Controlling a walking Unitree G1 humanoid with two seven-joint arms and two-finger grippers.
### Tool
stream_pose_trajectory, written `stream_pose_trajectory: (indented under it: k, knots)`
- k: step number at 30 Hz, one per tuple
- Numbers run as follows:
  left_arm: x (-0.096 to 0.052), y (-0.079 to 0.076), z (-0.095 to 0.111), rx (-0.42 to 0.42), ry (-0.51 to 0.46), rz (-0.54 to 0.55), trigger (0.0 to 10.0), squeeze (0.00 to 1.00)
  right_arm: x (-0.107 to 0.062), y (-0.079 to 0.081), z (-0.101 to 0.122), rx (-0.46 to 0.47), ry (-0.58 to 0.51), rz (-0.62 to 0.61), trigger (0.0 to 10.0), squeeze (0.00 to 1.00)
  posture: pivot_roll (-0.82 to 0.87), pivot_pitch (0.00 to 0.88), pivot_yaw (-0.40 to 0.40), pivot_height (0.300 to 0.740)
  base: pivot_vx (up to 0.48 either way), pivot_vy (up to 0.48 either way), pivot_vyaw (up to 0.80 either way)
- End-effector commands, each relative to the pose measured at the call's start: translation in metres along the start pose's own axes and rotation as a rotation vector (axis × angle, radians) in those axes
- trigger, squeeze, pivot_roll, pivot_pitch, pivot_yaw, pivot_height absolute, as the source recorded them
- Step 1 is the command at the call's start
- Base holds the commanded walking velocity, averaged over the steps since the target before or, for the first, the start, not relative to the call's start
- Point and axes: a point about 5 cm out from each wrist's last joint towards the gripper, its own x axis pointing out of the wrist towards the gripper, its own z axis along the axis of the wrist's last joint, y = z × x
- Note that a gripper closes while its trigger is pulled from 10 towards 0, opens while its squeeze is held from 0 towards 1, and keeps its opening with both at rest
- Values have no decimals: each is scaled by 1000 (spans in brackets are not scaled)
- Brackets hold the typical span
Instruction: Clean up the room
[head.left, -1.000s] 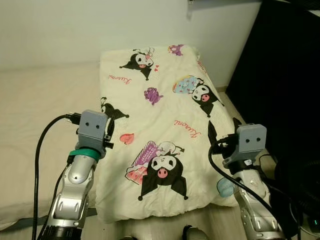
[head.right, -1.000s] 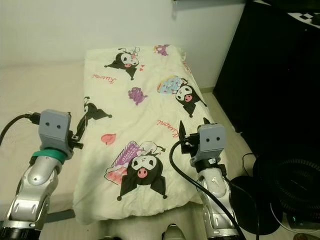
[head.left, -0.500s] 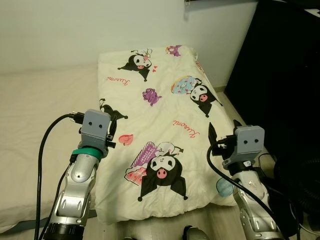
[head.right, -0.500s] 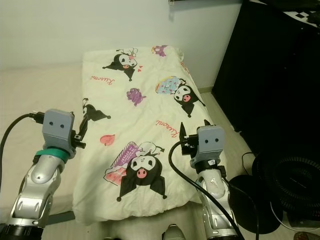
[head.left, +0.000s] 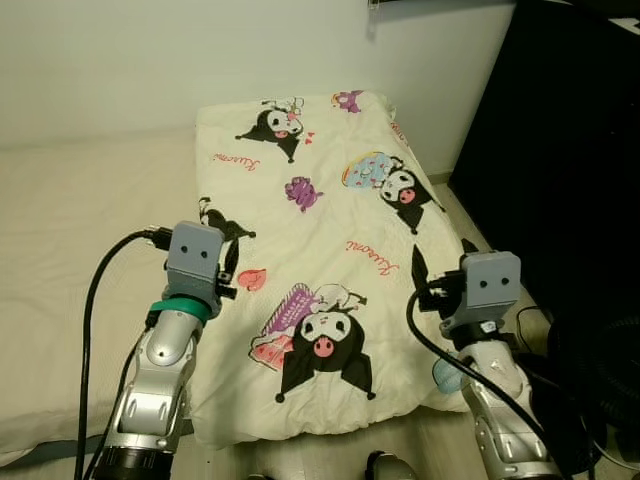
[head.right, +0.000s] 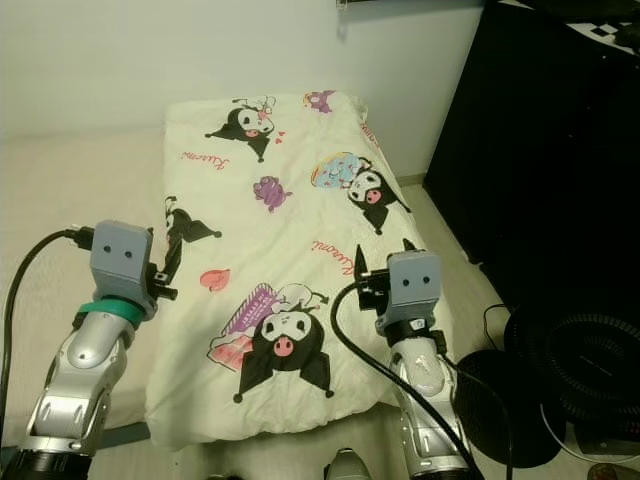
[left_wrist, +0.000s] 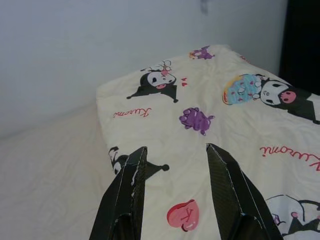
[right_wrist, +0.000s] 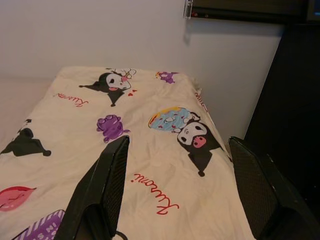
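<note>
A cream blanket (head.left: 310, 230) printed with black cartoon characters lies spread over the bed, its near edge hanging toward me. My left gripper (left_wrist: 176, 148) hovers open over the blanket's left edge, near a red heart print (left_wrist: 182, 216), and holds nothing. Over the blanket's right edge my right gripper (right_wrist: 178, 140) also stands open and holds nothing, its fingers (head.left: 417, 262) pointing toward the far wall.
A beige-sheeted mattress (head.left: 70, 250) extends to the left of the blanket. Dark furniture (head.right: 540, 150) stands on the right, with a black round fan (head.right: 585, 370) and cables on the floor beside it. A white wall closes the far side.
Both arms have crept slightly inward over the blanket. Their fingers stay open and the blanket has not moved.
</note>
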Motion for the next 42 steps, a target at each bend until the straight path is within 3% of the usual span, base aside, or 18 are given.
stream_pose_trajectory:
  k: [1,42]
  knots:
    - [-3,0,-6,-5,30,-3,10000,0,-1,2,-3,7,17,8,10000,0,-98,45,61,740,0,0,800]
    - [-5,1,-16,27,69,-7,10000,0,-2,0,-6,-6,21,4,10000,0,-97,52,62,740,0,0,749]
